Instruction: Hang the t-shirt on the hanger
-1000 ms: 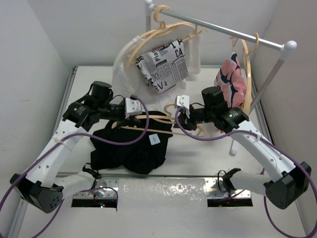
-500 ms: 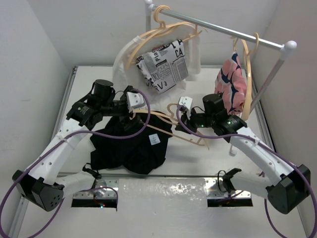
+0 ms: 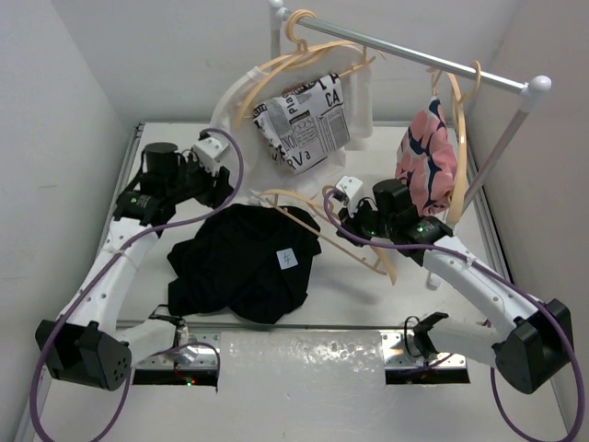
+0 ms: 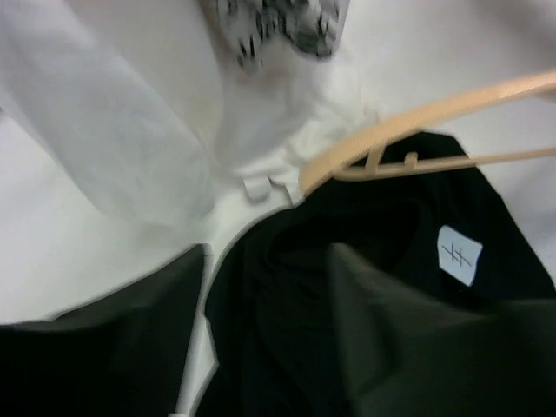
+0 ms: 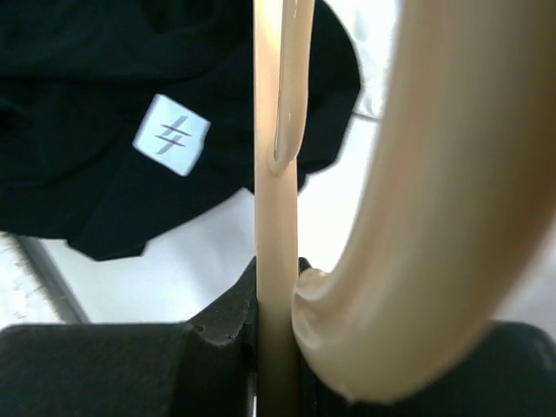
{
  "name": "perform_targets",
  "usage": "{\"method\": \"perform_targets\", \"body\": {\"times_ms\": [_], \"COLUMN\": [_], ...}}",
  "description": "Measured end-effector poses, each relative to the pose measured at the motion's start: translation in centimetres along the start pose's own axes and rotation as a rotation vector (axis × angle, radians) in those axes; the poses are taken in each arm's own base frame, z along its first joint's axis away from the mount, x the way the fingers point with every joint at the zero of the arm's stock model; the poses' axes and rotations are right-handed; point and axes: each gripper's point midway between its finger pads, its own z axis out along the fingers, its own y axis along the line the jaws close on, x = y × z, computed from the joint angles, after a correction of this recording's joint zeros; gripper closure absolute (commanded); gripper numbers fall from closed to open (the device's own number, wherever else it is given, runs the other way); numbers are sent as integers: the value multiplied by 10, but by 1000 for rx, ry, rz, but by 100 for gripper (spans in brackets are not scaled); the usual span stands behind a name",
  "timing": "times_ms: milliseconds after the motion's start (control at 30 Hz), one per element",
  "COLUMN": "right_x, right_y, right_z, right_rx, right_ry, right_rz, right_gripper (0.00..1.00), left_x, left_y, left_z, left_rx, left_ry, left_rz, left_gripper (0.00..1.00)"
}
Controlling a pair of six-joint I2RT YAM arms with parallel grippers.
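The right pincer (image 3: 347, 224) is clamped on the hanger (image 3: 375, 261) near its hook. It holds the thin, smooth tan curve tilted above the table (image 3: 368, 313), with one arm over the t-shirt's far edge; contact is unclear. The t-shirt (image 3: 241, 269), soft, black and crumpled, lies mid-table with its white label (image 3: 289, 260) up. The left pincer (image 4: 265, 261) hovers beyond it, spread and holding nothing, its fingers blurred. Open table shows to the right of the shirt.

In the right wrist view the hanger (image 5: 276, 217) is blurred, hook (image 5: 434, 174) apparently cropped.
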Motion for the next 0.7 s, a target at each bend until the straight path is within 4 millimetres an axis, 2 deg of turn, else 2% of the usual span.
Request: {"method": "perform_targets", "body": {"times_ms": [33, 67, 133, 233, 300, 367, 533, 633, 700], "right_x": [1, 2, 4, 5, 4, 3, 2, 2, 4], "right_y": [-3, -5, -9, -13, -14, -13, -11, -7, -4], "right_z": [0, -1, -2, -4, -5, -7, -10, -12, -13], "right_rx": [16, 32, 56, 82, 87, 90, 84, 67, 51], "right_ry": [5, 10, 21, 25, 22, 17, 10, 11, 18], "right_rz": [1, 4, 6, 8, 7, 6, 4, 5, 8], "right_gripper": [100, 100, 100, 100, 100, 100, 100, 100, 100], "left_x": [10, 33, 64, 116, 138, 150, 156, 159, 167], "left_y": [2, 2, 3, 8, 12, 17, 25, 29, 30], "left_z": [3, 11, 23, 43, 51, 58, 76, 88, 95], "left_rx": [-13, -12, -16, -26, -41, -56, -69, -73, -75], "left_ry": [24, 81, 171, 329, 394, 430, 421, 413, 428], "left_rz": [-9, -34, -66, -115, -128, -132, -127, -122, -130], "left_gripper": [62, 63, 58, 46, 41, 40, 40, 47, 57]}}
